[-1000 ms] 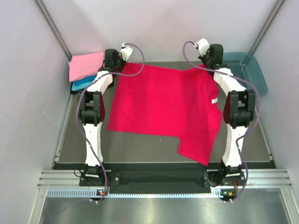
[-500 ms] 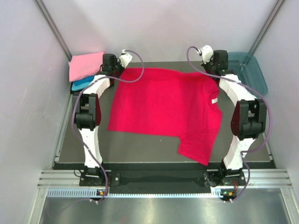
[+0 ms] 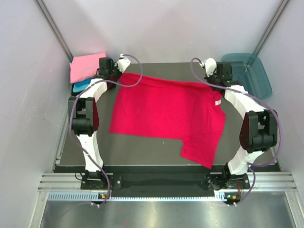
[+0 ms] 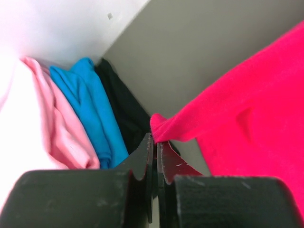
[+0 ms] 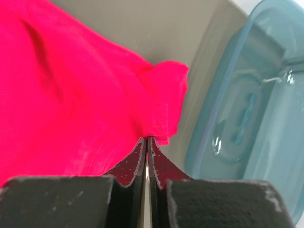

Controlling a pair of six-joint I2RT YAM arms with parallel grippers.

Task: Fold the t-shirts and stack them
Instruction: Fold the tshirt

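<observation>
L fingers (image 4: 153,145) are pinched tight on a bunched corner of the red t-shirt (image 3: 166,111), R fingers (image 5: 146,142) likewise clamped on its other far corner (a hem fold shows just above the tips). Shirt hangs stretched betw. the two along the tabletop's (image 3: 142,147) far edge, rest spread flat over the middle, one sleeve reaching toward the near right. At the far left corner sits a folded stack: pink t-shirt (image 3: 87,66) on top, blue t-shirt (image 4: 88,109) under it, black t-shirt (image 4: 121,111) lowest. Teal tub (image 3: 251,71) lies at the far right corner.
</observation>
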